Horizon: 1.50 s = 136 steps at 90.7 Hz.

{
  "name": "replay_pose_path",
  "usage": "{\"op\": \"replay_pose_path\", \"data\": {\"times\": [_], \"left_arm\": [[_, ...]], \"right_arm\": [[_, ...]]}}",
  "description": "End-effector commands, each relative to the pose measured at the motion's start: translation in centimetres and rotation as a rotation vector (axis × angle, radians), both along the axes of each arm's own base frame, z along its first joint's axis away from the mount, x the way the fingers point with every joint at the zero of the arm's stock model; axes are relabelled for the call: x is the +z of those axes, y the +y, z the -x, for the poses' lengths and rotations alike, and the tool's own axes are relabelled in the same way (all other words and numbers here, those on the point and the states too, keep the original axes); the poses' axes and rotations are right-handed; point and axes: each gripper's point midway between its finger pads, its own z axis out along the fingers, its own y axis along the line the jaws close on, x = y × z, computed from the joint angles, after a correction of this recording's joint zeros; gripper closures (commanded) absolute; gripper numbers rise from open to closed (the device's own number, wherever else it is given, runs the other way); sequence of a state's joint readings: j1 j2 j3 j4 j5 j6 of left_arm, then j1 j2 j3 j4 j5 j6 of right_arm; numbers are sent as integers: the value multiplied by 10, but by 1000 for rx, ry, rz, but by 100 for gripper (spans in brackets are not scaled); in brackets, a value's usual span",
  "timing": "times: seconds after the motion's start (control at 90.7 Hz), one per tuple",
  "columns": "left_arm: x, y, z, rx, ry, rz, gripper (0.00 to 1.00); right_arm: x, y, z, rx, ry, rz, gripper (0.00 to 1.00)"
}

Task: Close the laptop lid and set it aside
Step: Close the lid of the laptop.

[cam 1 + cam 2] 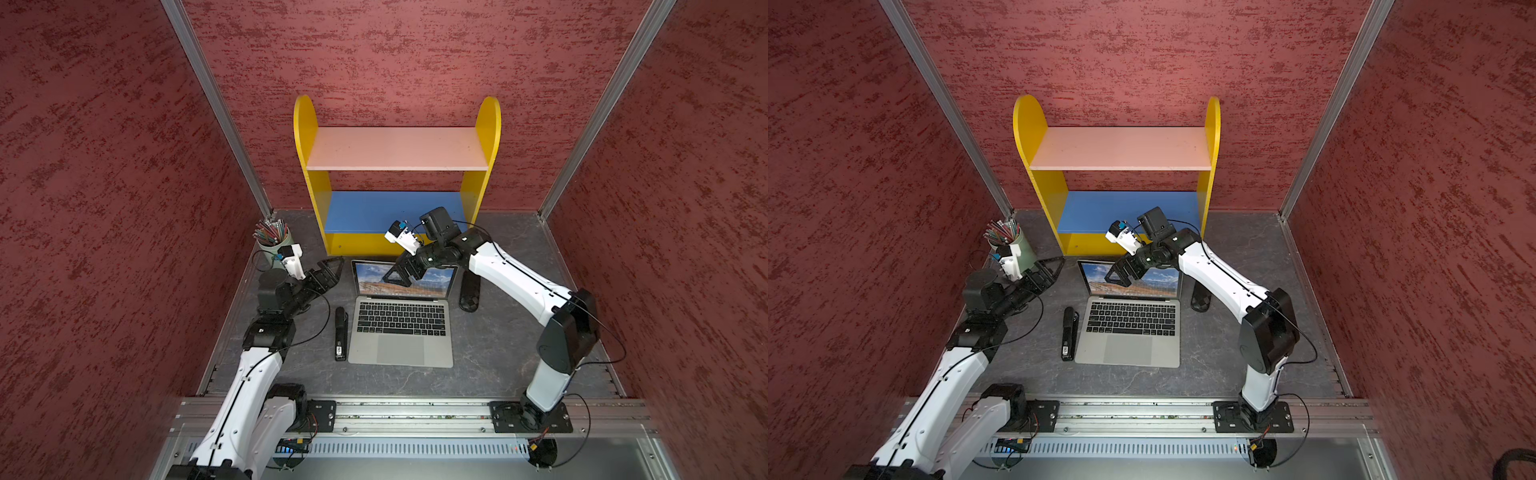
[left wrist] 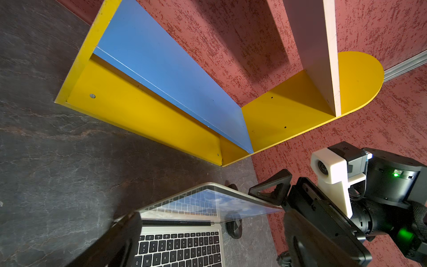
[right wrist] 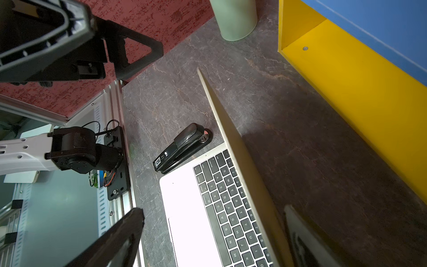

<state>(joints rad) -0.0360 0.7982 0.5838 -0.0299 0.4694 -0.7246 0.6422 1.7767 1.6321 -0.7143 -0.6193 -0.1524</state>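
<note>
**Lid still up, right claw at its top edge**

Nothing is finished yet. The laptop sits mid-table in front of the shelf, with its base flat. The lid is open, screen lit and facing the keyboard side.

The right gripper is spread wide at the lid's top edge. In the wrist views one finger sits on the screen side and the other behind the lid, so the jaws straddle the edge. Contact can't be confirmed, and it isn't pinching anything.

The left gripper is also spread and empty. It hovers off the laptop's left rear corner, between the pencil cup and the lid, apart from both.

A stapler lies just beside the laptop's left edge.

Judgement: this is the start of the closing step. Still to do are folding the lid down onto the base, then moving the shut laptop aside. The stapler could get in the way of a leftward slide.
</note>
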Motion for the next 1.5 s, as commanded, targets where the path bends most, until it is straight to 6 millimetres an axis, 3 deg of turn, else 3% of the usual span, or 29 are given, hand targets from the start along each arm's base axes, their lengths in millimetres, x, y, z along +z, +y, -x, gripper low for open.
{"op": "replay_pose_path", "data": {"times": [0.0,1.488], "left_arm": [[9,-2,1,-8,-38,-13,0],[6,-5,0,-12,-37,-16,0]], "right_arm": [[-14,0,28,17,95,34,2],[-55,-17,73,-29,157,58,2]]}}
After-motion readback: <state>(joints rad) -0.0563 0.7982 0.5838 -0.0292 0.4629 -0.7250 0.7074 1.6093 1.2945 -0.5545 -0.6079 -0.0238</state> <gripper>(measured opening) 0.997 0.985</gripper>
